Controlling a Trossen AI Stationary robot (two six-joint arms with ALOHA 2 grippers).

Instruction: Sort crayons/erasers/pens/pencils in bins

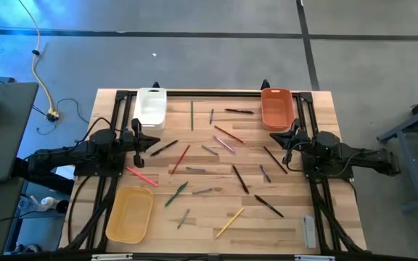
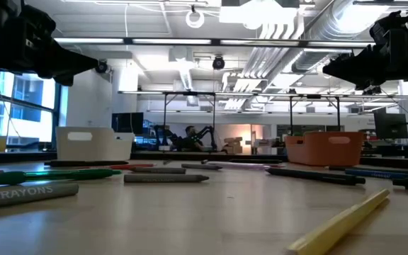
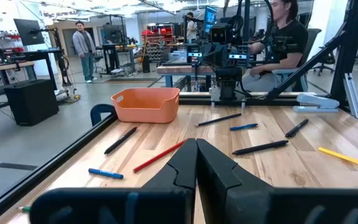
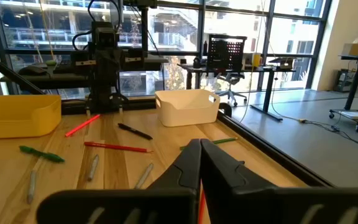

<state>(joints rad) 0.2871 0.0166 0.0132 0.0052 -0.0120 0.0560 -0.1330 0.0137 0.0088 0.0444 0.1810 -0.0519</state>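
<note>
Crayons (image 1: 216,163) scatter overhead; only the low view reads one's label (image 2: 21,193).

You're in an open-plan robotics lab: exposed ceiling ducts (image 2: 296,28), more arm rigs (image 3: 225,59) beyond the wooden desk (image 1: 216,217), workstations, monitors (image 4: 227,48) by the big windows (image 4: 61,25).

Grey flat bar (image 1: 308,230) on wooden table (image 1: 296,217), yellow cable (image 1: 41,72) on floor

Sticks (image 1: 216,163) lie scattered on the table (image 1: 325,116) between three corner bins (image 1: 151,106).
</note>
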